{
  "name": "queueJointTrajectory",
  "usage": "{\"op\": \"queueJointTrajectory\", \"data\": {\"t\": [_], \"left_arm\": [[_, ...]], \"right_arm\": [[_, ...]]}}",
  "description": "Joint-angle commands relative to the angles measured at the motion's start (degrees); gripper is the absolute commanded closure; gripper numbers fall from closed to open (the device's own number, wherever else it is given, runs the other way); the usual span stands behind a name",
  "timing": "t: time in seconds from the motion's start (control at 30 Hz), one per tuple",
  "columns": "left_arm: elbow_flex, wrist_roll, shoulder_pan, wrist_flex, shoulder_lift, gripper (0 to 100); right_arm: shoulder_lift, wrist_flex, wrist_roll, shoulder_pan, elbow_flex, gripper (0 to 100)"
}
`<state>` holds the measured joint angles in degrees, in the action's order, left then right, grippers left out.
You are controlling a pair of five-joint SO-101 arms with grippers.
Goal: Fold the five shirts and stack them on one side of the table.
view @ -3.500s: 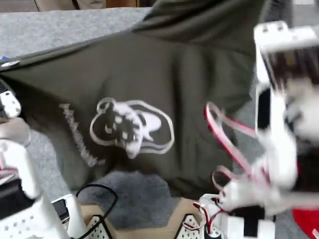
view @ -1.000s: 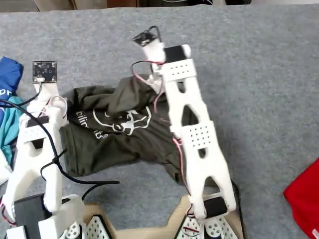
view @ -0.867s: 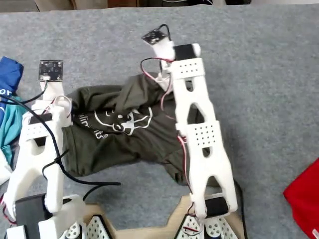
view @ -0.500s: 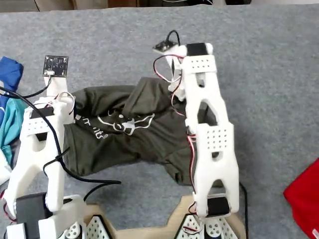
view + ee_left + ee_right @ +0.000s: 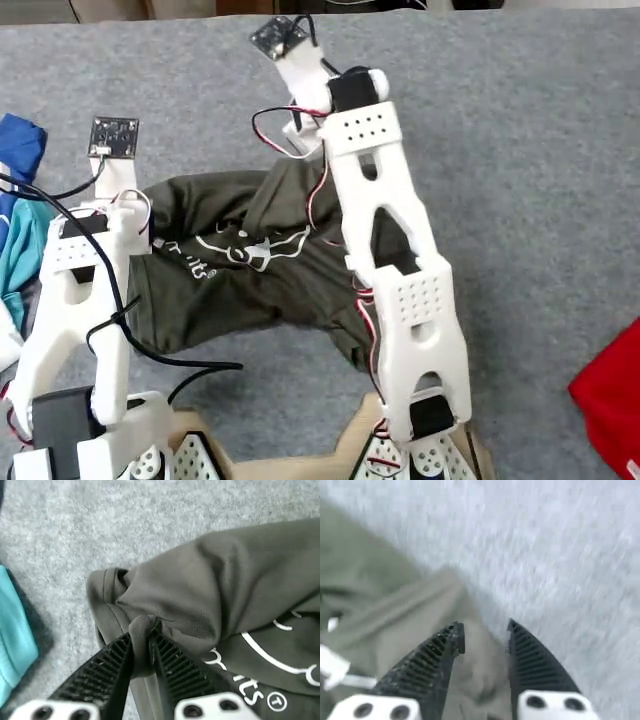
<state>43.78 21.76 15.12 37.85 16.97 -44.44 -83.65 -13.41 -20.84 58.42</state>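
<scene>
Left pincer tight on a fold of olive shirt; right pincer ajar above it.

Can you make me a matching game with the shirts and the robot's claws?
Things:
1 dark shirt
2 red shirt
3 left gripper
4 right gripper

States or places:
A open
B at the table edge
C pinching cloth
D crumpled in the middle

Pairs: 1-D, 2-B, 3-C, 4-A
</scene>
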Motion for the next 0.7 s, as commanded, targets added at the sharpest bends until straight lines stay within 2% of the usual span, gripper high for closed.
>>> {"op": "queueJointTrajectory", "data": {"t": [0.0, 0.27, 0.5, 0.67], "left_arm": [[-3.16, -0.35, -0.62, 0.44, 0.31, 98], [-2.9, -0.44, -0.7, 1.23, 0.4, 98], [-3.16, -0.44, -0.62, 3.52, 0.66, 98], [-3.16, -0.44, -0.09, 4.75, 0.84, 98]], "right_arm": [[-1.89, 7.65, 4.13, -1.36, 1.71, 78.3], [-13.76, 13.45, 11.08, -2.59, 4.79, 77.1], [-20.35, 7.38, 12.92, -6.2, 12.53, 77.3], [-23.6, 6.07, 12.92, -6.2, 14.55, 77.5]]}}
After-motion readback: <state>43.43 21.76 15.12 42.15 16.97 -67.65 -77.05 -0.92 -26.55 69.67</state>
